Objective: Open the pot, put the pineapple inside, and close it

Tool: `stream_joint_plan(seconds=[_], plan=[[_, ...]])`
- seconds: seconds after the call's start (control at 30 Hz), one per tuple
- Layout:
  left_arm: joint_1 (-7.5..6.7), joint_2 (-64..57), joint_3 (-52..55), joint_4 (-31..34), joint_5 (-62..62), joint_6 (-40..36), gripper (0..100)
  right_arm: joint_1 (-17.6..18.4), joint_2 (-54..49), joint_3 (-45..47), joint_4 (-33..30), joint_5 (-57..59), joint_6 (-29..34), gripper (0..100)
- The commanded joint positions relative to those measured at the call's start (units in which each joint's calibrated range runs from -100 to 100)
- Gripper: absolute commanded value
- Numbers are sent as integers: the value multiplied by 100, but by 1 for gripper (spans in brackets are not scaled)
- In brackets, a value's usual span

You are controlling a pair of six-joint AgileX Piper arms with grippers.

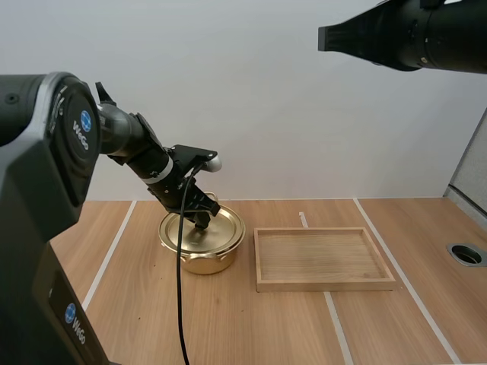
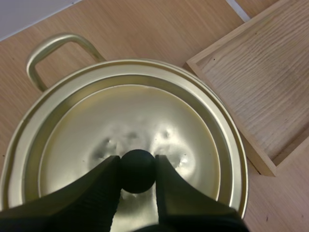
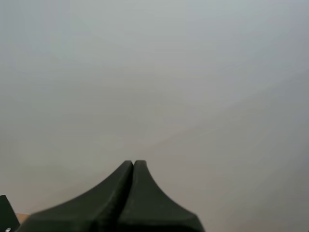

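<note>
A golden pot (image 1: 199, 257) stands on the wooden table left of centre, its golden lid (image 1: 221, 228) (image 2: 145, 111) resting on it. My left gripper (image 1: 203, 220) (image 2: 137, 170) is down on the lid, its two black fingers pinching the lid's round black knob (image 2: 138, 170) from both sides. One loop handle of the pot (image 2: 53, 48) shows beyond the lid's rim. My right gripper (image 3: 133, 164) is raised high above the table, fingers pressed together as one dark wedge against a plain wall. Its arm (image 1: 411, 34) crosses the upper right of the high view.
An empty wooden tray (image 1: 323, 258) (image 2: 260, 82) lies just right of the pot, its near corner close to the pot's rim. White tape lines run along the table. A round grommet hole (image 1: 466, 254) sits at the far right edge.
</note>
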Motion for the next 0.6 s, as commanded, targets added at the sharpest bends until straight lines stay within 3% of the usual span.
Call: stream_joint_plan(seconds=[0.0,0.57], plan=[[0,7,29,-54,0,103,0,-16,-60,-35,-7,-27,17,0],[0,7,29,-390,-150,337,0,-16,-60,-35,-7,-27,17,0]])
